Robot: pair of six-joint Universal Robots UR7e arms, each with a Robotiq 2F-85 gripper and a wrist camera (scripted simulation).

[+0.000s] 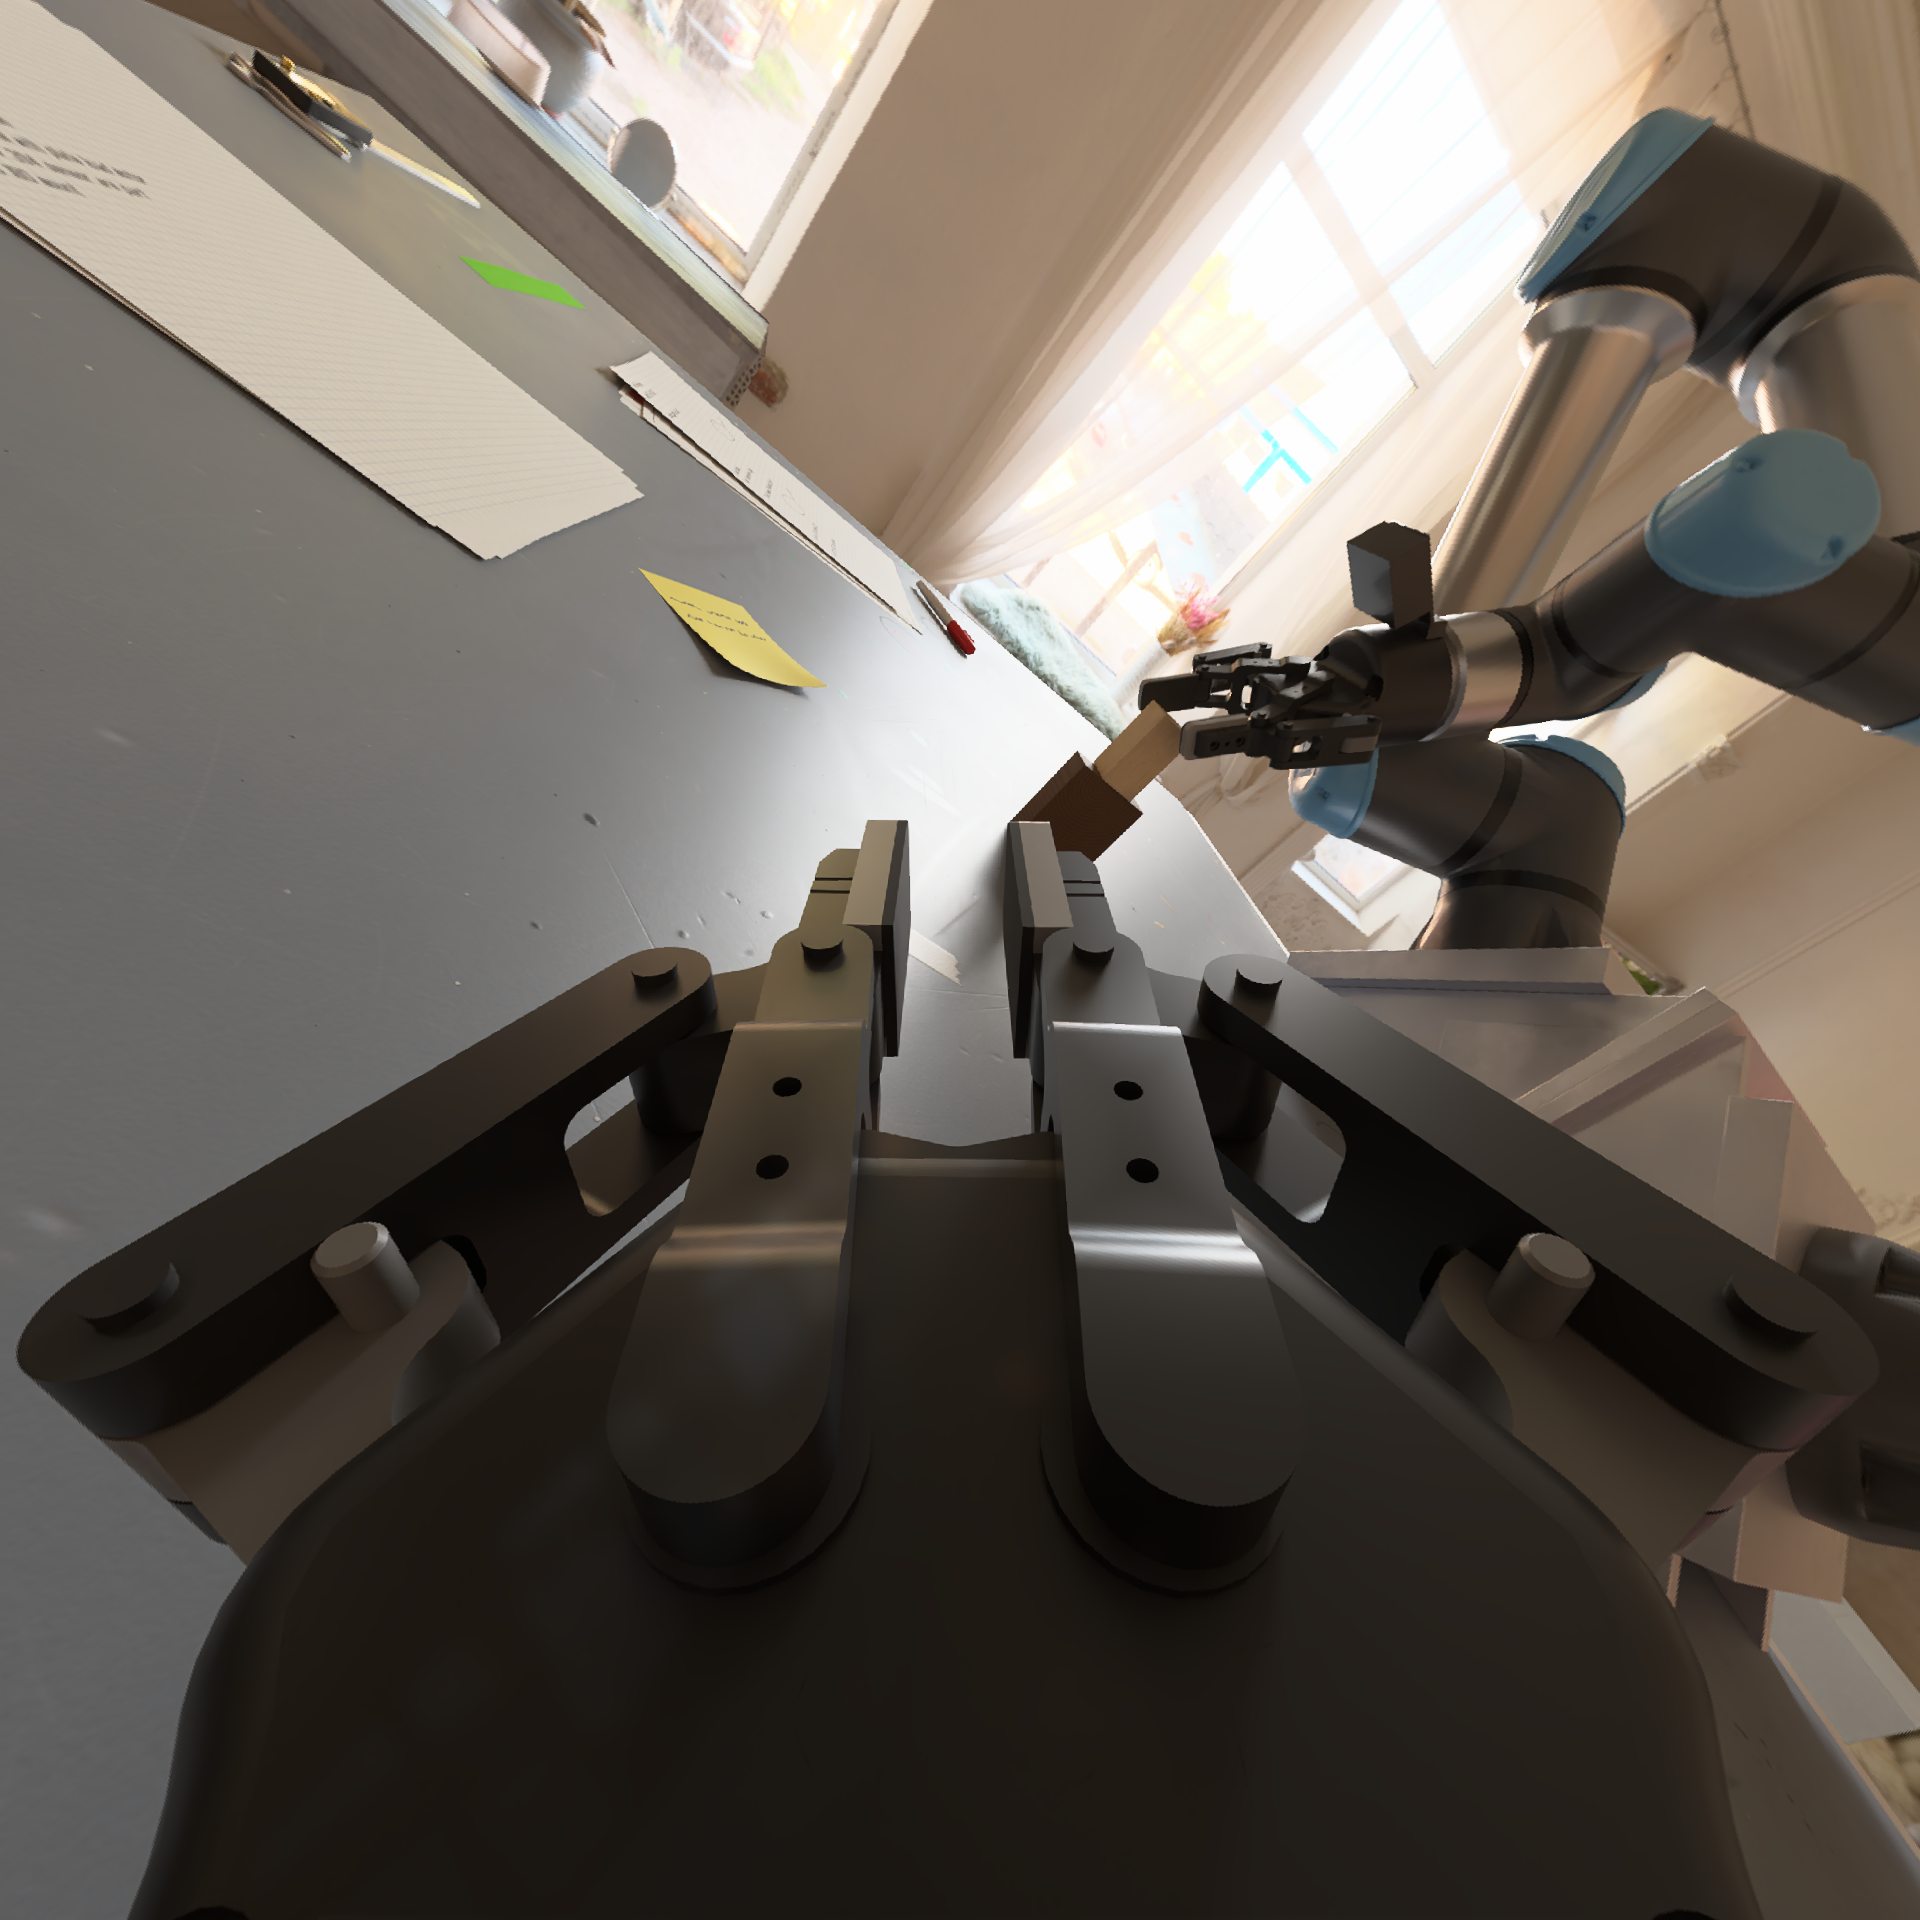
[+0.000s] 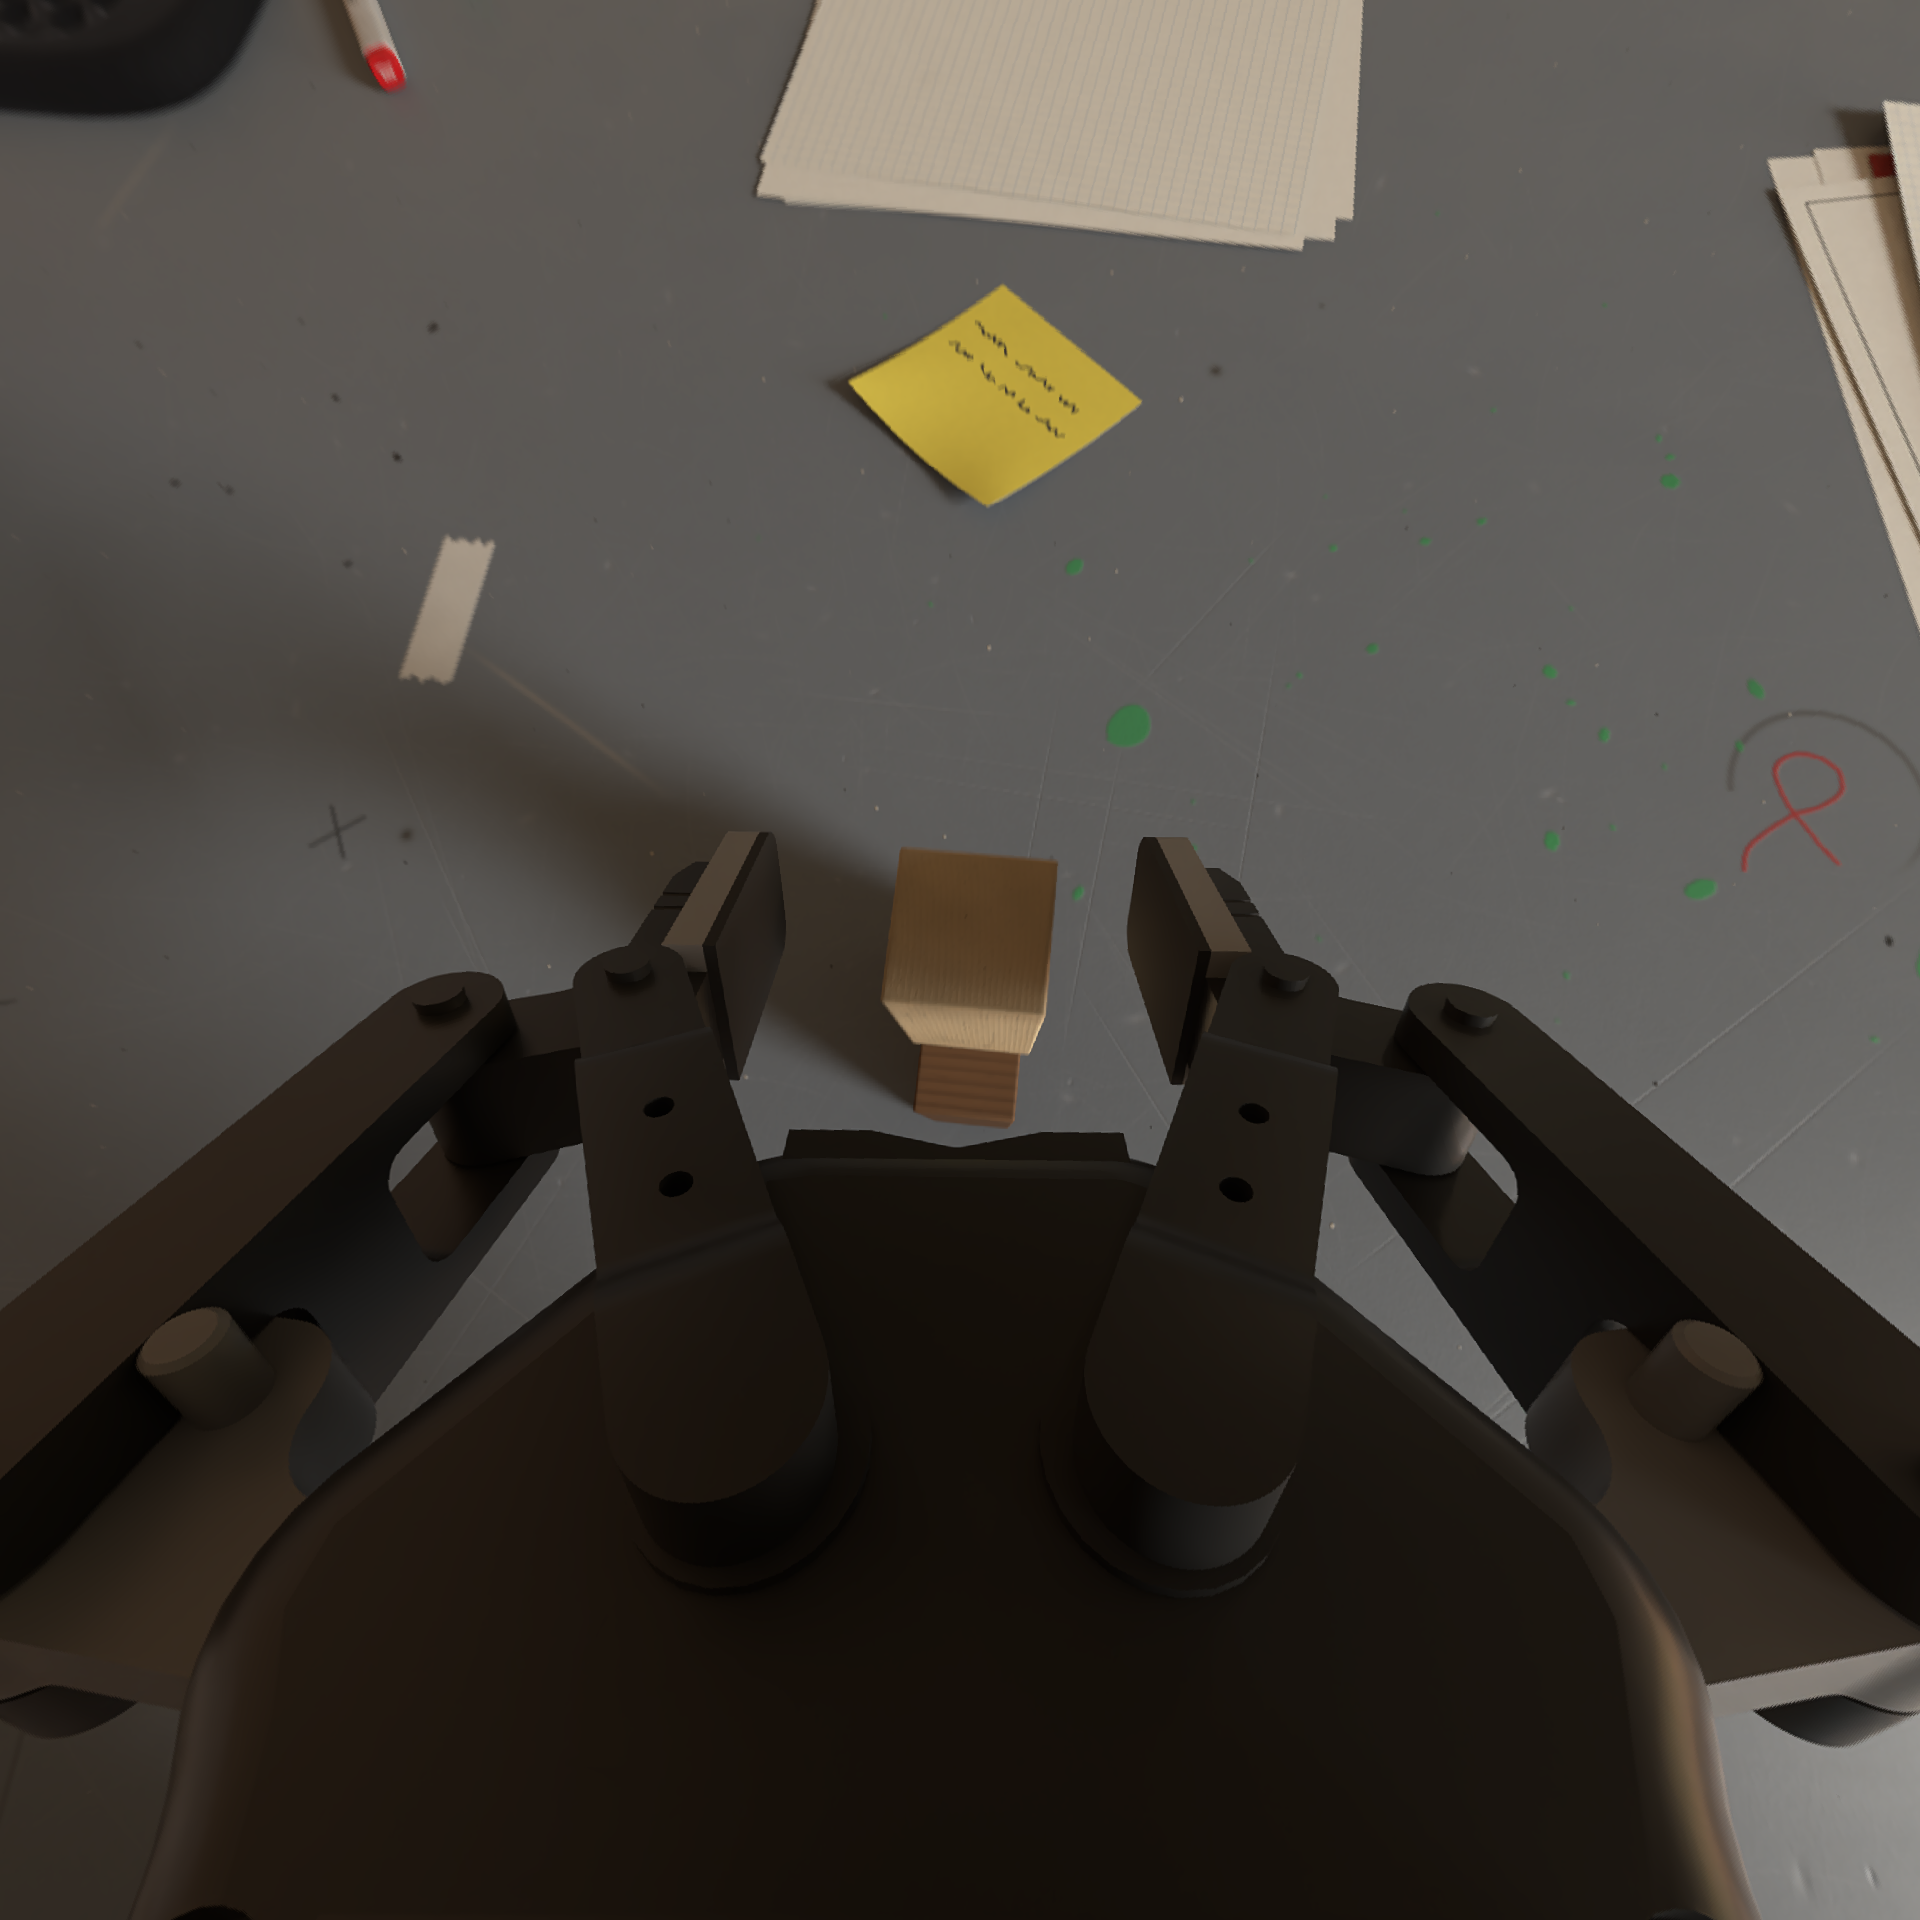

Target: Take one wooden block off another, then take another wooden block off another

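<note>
A light wooden block [image 2: 971,940] stands on top of a darker wooden block [image 2: 966,1086] on the grey table [image 2: 623,468]. My right gripper [image 2: 956,883] is open. Its pads [image 2: 748,935] stand on either side of the light block without touching it. In the left wrist view the same stack shows far off, light block [image 1: 1138,753] over darker wood [image 1: 1086,816], with the right gripper [image 1: 1174,717] around its top. My left gripper [image 1: 958,842] hangs low over the table short of the stack. Its fingers are close together with a narrow gap and hold nothing.
A yellow sticky note [image 2: 992,395] lies beyond the stack, with a pile of squared paper [image 2: 1070,104] behind it. More sheets [image 2: 1860,364] lie at the right. A red pen [image 2: 379,52], a strip of tape [image 2: 447,608] and a green note [image 1: 520,281] lie on the table.
</note>
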